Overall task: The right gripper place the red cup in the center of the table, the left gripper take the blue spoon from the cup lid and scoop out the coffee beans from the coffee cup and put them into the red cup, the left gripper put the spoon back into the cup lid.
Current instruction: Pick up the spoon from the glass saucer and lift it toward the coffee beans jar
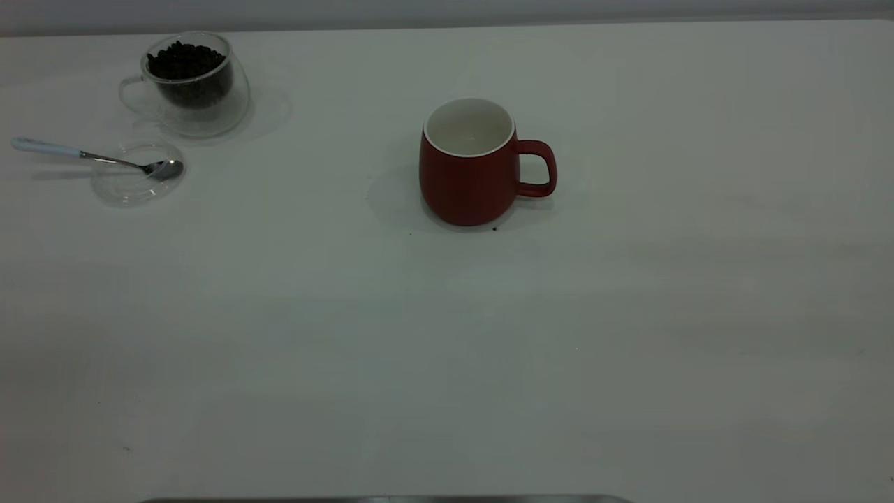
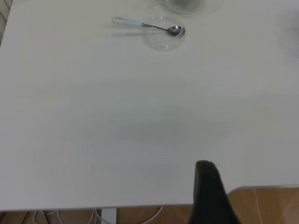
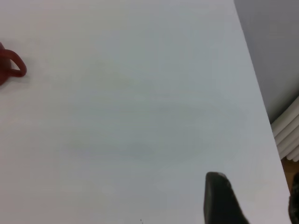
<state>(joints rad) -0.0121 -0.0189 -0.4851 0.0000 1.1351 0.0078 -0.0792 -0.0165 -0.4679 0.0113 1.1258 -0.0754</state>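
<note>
The red cup [image 1: 468, 178] stands upright at the middle of the table [image 1: 447, 363], handle to the right; its white inside shows no beans. At far left the blue spoon [image 1: 84, 154] lies with its bowl in the cup lid [image 1: 133, 183], handle pointing left. Behind them the coffee cup [image 1: 188, 84] holds a heap of coffee beans [image 1: 185, 61]. Neither arm appears in the exterior view. The left gripper [image 2: 208, 186] hangs at the table's near edge, far from the blue spoon [image 2: 145, 24] and cup lid [image 2: 161, 39]. The right gripper [image 3: 257, 198] is open and empty, far from the red cup [image 3: 11, 67].
A single dark speck [image 1: 494, 228] lies on the table at the red cup's base. The table's right edge [image 3: 254, 70] runs close to the right gripper. Brown floor [image 2: 261, 205] and cables show beyond the near edge under the left gripper.
</note>
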